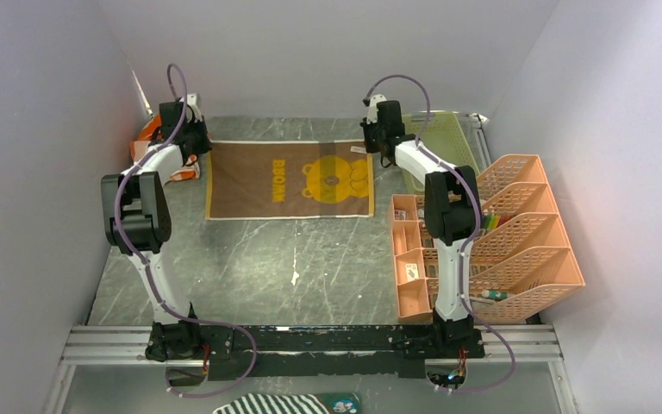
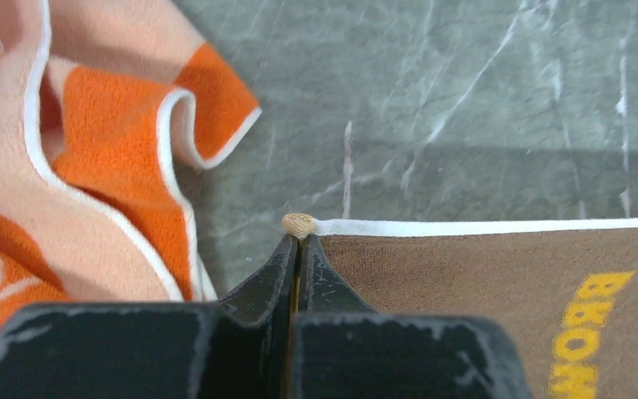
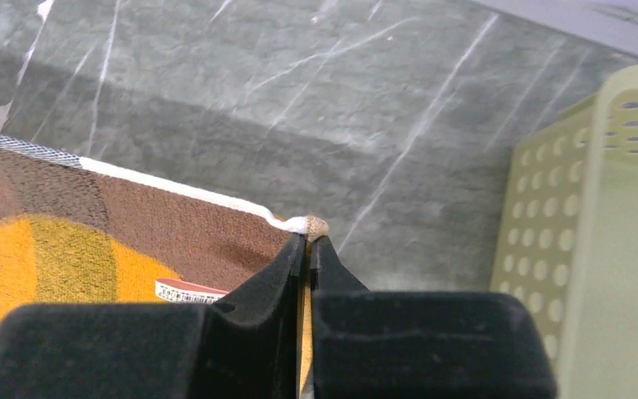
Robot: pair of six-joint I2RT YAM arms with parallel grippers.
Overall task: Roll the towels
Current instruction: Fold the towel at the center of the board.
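A brown towel (image 1: 290, 179) with a white border, a yellow bear and yellow lettering lies flat at the back of the table. My left gripper (image 1: 200, 143) is shut on its far left corner, which pokes out just past the tips in the left wrist view (image 2: 299, 237). My right gripper (image 1: 376, 145) is shut on the far right corner (image 3: 309, 239) in the same way. A second towel (image 1: 150, 131), orange and peach with white lines, lies crumpled beside the left gripper and fills the left of the left wrist view (image 2: 91, 166).
A pale green perforated basket (image 1: 444, 138) (image 3: 598, 208) stands just right of the right gripper. An orange tiered file organiser (image 1: 500, 233) takes up the right side. A black-and-white striped cloth (image 1: 267, 404) lies below the arm bases.
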